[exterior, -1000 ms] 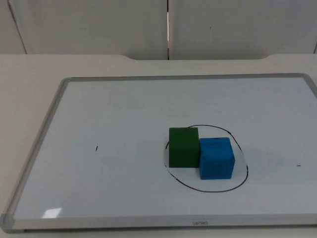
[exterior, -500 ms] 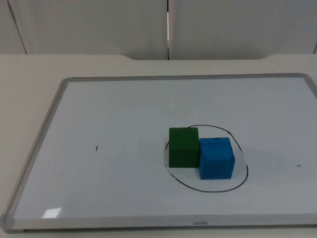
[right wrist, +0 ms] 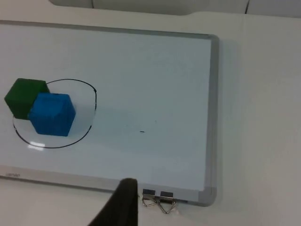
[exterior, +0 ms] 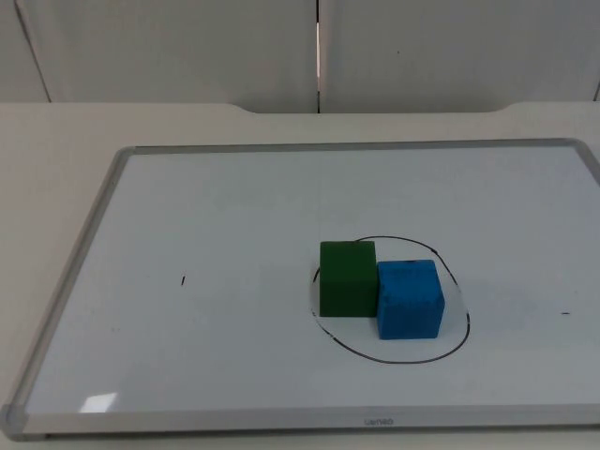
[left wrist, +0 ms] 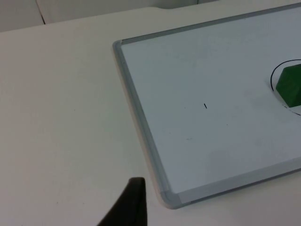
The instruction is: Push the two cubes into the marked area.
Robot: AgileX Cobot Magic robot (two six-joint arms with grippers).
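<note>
Inside the drawn circle (exterior: 459,323), green cube (exterior: 348,278) touches blue cube (exterior: 409,298).

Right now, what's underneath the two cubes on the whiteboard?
The green cube and blue cube sit touching on the whiteboard, inside the hand-drawn black circle. The green cube's left edge covers part of the line; the board under them is hidden.

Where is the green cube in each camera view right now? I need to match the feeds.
Top view: the green cube sits inside the drawn circle, touching the blue cube on that cube's left side.
Left wrist view: part of the green cube is cut by the picture's edge, beside the circle line.
Right wrist view: the green cube stands behind and against the blue cube.
Shared landmark: the whiteboard with its grey frame.
</note>
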